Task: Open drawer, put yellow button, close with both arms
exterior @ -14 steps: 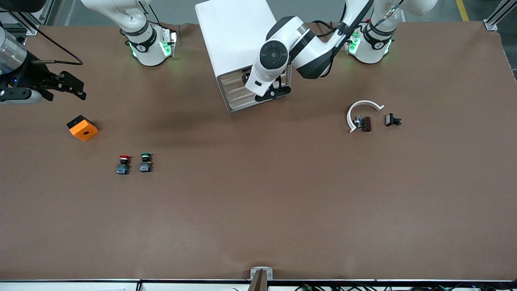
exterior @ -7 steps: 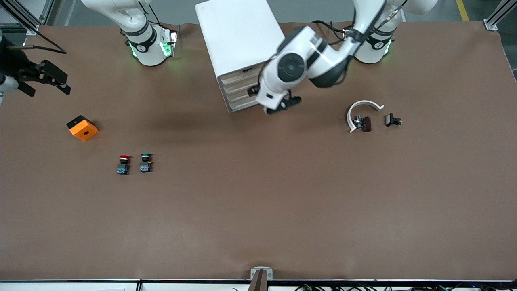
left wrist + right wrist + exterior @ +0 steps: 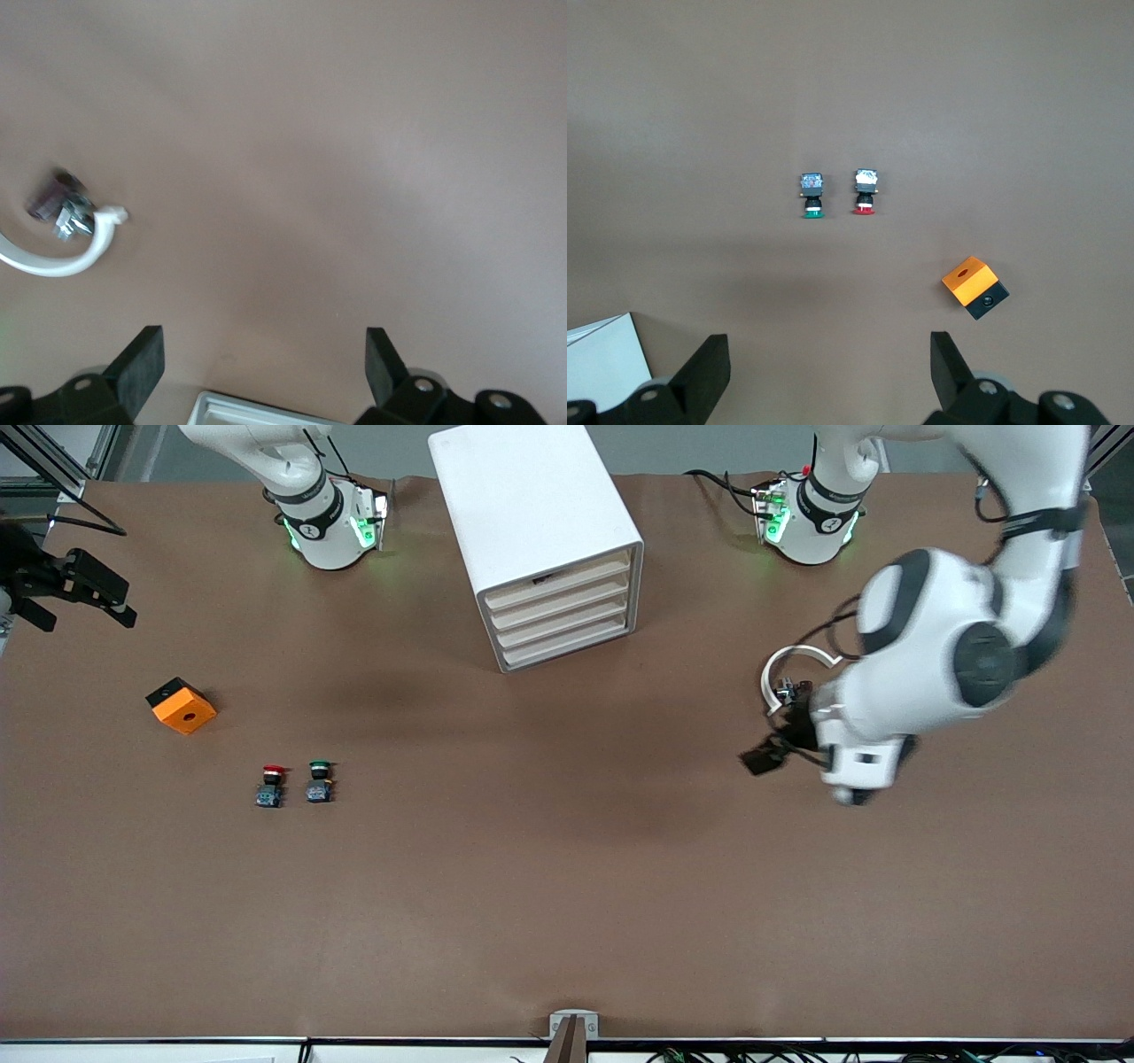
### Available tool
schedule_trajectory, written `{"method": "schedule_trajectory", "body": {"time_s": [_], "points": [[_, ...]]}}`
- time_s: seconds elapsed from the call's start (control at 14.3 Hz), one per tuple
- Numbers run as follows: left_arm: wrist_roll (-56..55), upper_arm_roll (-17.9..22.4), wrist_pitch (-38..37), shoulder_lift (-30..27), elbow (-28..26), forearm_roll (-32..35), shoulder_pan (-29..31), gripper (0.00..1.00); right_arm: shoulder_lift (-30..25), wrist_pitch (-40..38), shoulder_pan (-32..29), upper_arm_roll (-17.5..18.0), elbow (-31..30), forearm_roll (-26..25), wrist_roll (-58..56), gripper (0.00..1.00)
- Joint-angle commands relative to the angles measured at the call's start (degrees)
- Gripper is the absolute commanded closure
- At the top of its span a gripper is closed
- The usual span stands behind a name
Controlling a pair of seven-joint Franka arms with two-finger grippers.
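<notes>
The white cabinet point(image 3: 532, 522) stands between the two arm bases. Its uppermost drawer point(image 3: 560, 584) sits flush with the three below it. No yellow button shows in any view. My left gripper point(image 3: 780, 741) is open and empty over bare table beside a white curved piece point(image 3: 795, 657); its own view shows the gripper point(image 3: 263, 372) and that piece point(image 3: 62, 258). My right gripper point(image 3: 84, 613) is open and empty, up over the table edge at the right arm's end; in its own view the gripper point(image 3: 828, 367) is high over the table.
A red-capped button point(image 3: 272, 784) and a green-capped button point(image 3: 319, 780) stand side by side; both show in the right wrist view point(image 3: 865, 192), point(image 3: 812, 196). An orange block point(image 3: 181, 705) lies farther from the camera than them. A white rimmed edge point(image 3: 257, 412) shows between the left fingers.
My left arm has swung away from the cabinet's drawer fronts to over the table beside the white curved piece. My right gripper has drifted a little toward the table edge.
</notes>
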Motion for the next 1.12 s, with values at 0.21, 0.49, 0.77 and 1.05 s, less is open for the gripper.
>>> {"method": "schedule_trajectory", "body": {"time_s": [0.21, 0.49, 0.77, 1.05], "points": [[23.32, -0.83, -3.12, -0.39, 5.21, 6.28, 12.37, 0.0, 0.94, -1.05, -0.93, 0.75, 1.96, -0.43, -0.79, 0.0], [35.47, -0.57, -9.62, -6.88, 5.57, 11.19, 14.24, 0.0, 0.94, -1.05, -1.02, 0.75, 1.96, -0.34, -0.7, 0.0], [42.59, -1.36, -15.25, -12.69, 5.39, 15.71, 14.24, 0.0, 0.94, -1.05, -0.93, 0.75, 2.05, -0.34, -0.61, 0.0], [50.7, 3.19, -16.22, -18.39, 1.72, 13.25, 10.31, 0.0, 0.94, -1.05, -0.93, 0.75, 2.31, -0.34, -0.61, 0.0]]}}
